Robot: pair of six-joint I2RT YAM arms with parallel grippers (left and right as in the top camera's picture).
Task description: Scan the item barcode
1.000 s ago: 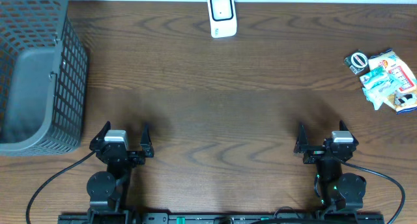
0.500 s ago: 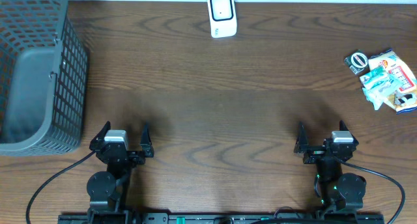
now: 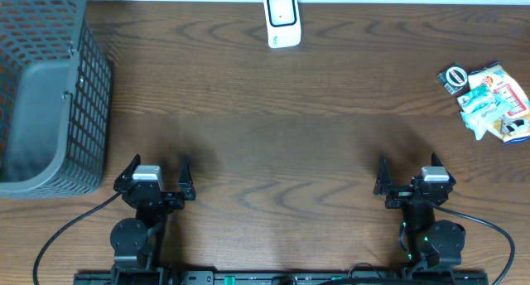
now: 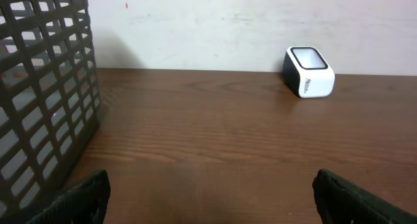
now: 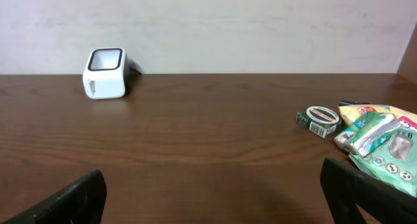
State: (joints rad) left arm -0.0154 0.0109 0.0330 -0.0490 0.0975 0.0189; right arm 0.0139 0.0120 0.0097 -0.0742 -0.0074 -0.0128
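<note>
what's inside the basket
From overhead the basket shows only its bare grey floor, with no item visible in it. Its left part runs off the picture, so that side cannot be checked.

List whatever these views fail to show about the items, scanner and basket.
- Barcodes on the packets: too small overhead; in the right wrist view the pile overlaps and the right edge cuts it.
- Small dark box: print too small in both views.
- Basket contents: cropped by the left edge overhead; the left wrist view shows only its mesh wall.
- Scanner label: too small to read.
</note>
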